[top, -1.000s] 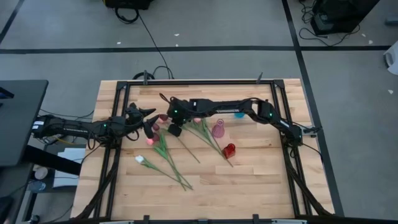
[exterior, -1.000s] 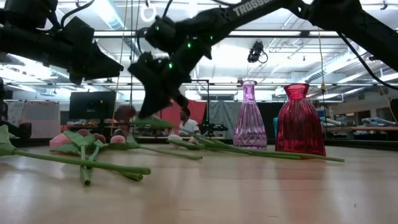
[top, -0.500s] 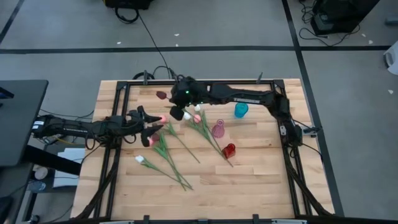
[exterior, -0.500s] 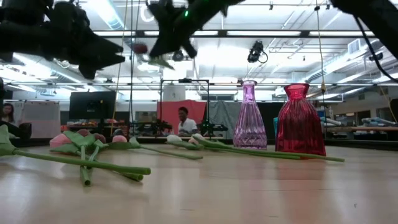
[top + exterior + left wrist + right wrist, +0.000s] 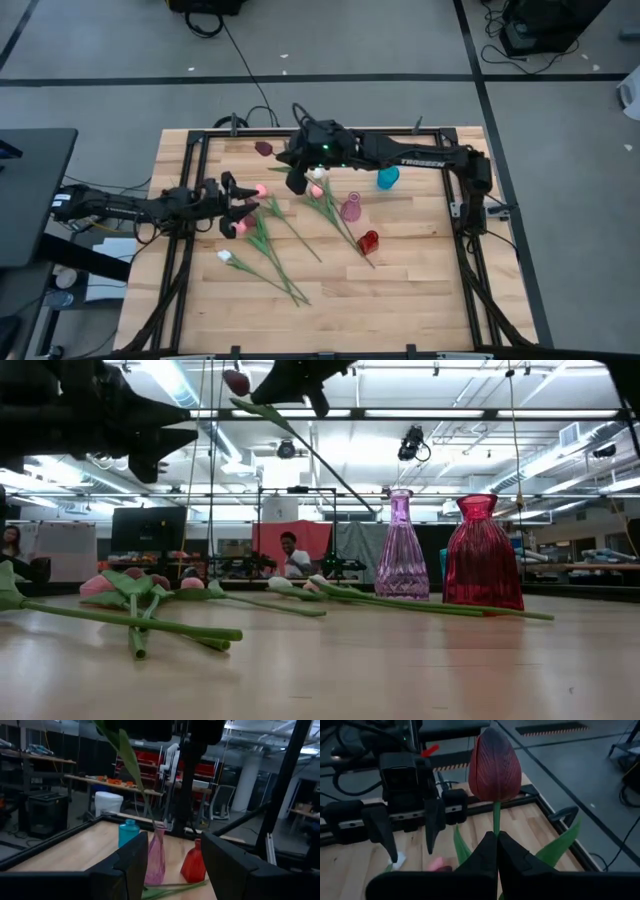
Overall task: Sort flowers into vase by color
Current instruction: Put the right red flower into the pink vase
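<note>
My right gripper (image 5: 496,845) is high above the table's far middle, shut on a dark maroon flower (image 5: 495,765); its head (image 5: 263,148) shows left of the arm. My left gripper (image 5: 175,865) hovers open at the table's left (image 5: 235,202) and touches nothing. Pink and white flowers (image 5: 262,238) lie flat on the table between the arms. A pink vase (image 5: 350,208), a red vase (image 5: 369,241) and a blue vase (image 5: 387,178) stand upright right of centre. My right gripper pinches the maroon flower's thin green stem (image 5: 496,822) between its two fingertips, a little below the head. The fingers come from the table's right, slanting slightly down, across the stem. The flower is lifted clear, tilted, head up (image 5: 236,382), its stem's long end (image 5: 350,490) slanting down.
Black frame rails (image 5: 320,131) run along the table's far and side edges. Flowers with long stems (image 5: 150,622) lie spread over the left and middle. Bare wood (image 5: 420,290) lies toward the near right. A person (image 5: 290,552) sits in the room behind the table.
My right gripper has risen and gone toward the far edge, staying shut, and has lifted the maroon flower off the table; the flower now hangs clear in the air. My left gripper has tipped upward in place, still open.
</note>
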